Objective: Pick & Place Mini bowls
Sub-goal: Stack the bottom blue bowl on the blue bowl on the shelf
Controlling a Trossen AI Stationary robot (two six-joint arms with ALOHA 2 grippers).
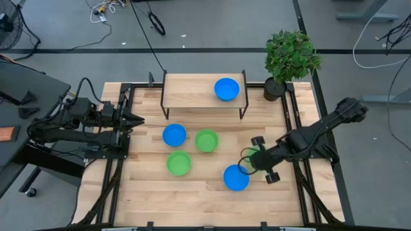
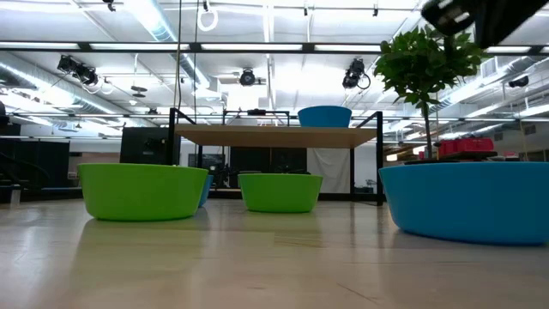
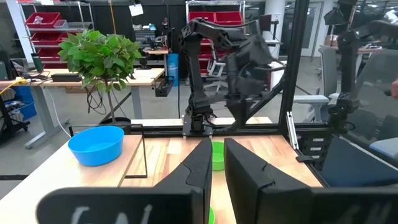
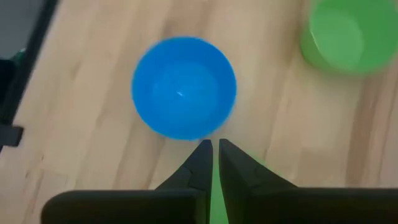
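Observation:
Six mini bowls show in the high view. One blue bowl (image 1: 226, 89) stands on the raised wooden shelf (image 1: 189, 90). On the tabletop rest a blue bowl (image 1: 174, 135), two green bowls (image 1: 206, 140) (image 1: 178, 163) and a blue bowl (image 1: 236, 178) near the front. My right gripper (image 1: 245, 162) hangs shut above the table and slants down, its tips (image 4: 213, 148) just short of that front blue bowl (image 4: 184, 87). A third green bowl (image 1: 257, 154) lies under it, seen through the finger gap (image 4: 214, 199). My left gripper (image 1: 139, 119) waits slightly open at the left edge, pointing level.
A potted green plant (image 1: 290, 58) stands at the far right corner beside the shelf. Black frame rails (image 1: 292, 115) run along the table's sides. Bare wood lies along the near edge and left of the bowls.

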